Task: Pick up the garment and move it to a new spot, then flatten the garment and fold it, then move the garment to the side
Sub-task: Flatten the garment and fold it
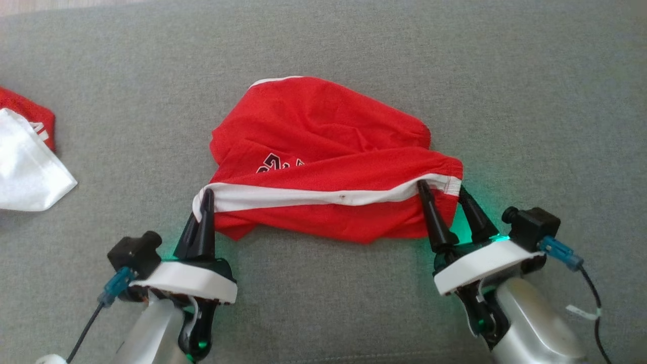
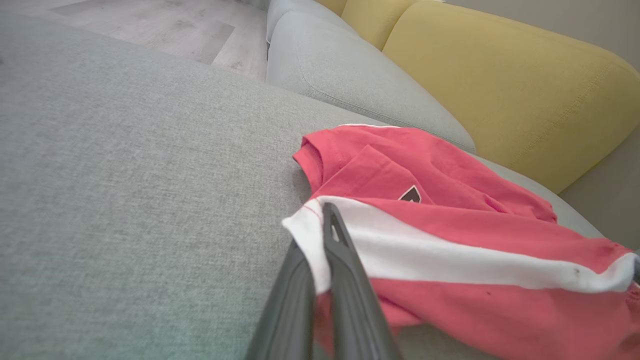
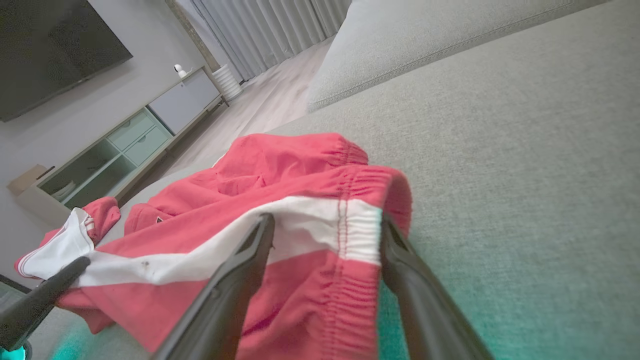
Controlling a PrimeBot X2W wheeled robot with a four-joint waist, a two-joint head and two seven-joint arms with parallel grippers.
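Garment (image 1: 323, 146) lies bunched in the middle of the grey sofa (image 1: 323, 313), white band along its near side. Left gripper (image 1: 204, 199), at the garment's 7 o'clock, is clenched on the band's end, and the left wrist view shows white cloth pinched between the fingers. Right gripper (image 1: 442, 191), at 4 o'clock, stands released, and its wrist view shows the elastic waistband corner lying between spread fingers. Off at 9 o'clock sits another red-and-white cloth (image 1: 25, 151). The left wrist view adds a yellow cushion (image 2: 500, 90), the right wrist view a TV (image 3: 50, 45) and cabinet (image 3: 125, 145).
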